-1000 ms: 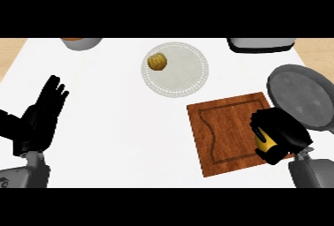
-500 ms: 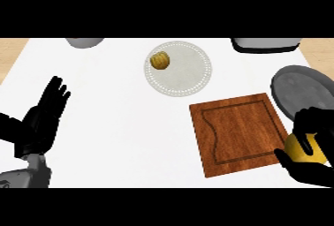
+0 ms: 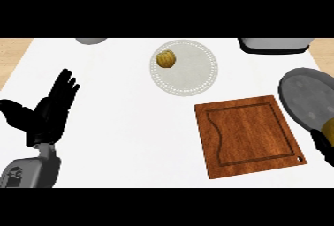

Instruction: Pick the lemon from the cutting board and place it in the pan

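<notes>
Head view: right robot hand (image 3: 322,145) curls round the lemon (image 3: 328,131) at the pan's (image 3: 306,95) near rim.

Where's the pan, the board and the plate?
pan (image 3: 312,102), head view, grey inside.
board (image 3: 249,134), head view, middle of the wood.
plate (image 3: 193,74), head view, bare white part.

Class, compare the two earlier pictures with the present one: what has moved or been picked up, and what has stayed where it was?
The right hand, curled round the lemon, lifted it off the cutting board and carried it right, beside the pan. The left hand remains open at the view's left; the plate keeps its brown item.
</notes>
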